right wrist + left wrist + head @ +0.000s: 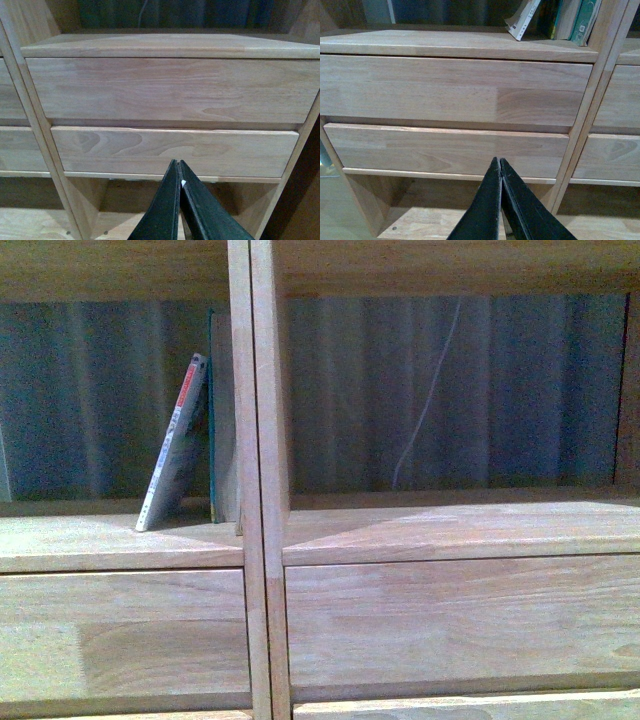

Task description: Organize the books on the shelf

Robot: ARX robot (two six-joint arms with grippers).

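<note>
Left tool (501, 167) pinched tight, holding nothing, hanging low before drawer fronts (450, 90). Right tool (180, 169) likewise pinched tight, empty, before right-side drawers. We judge both parked clear of shelf (258, 540). White paperback (175, 445) in left compartment, foot out on board, top leaning toward central divider, tilted, not yet upright. Teal-spined book (211, 420) upright just beside divider; whether paperback touches it, we cannot tell. Open board toward left edge gives room; right compartment holds no books in view.
</note>
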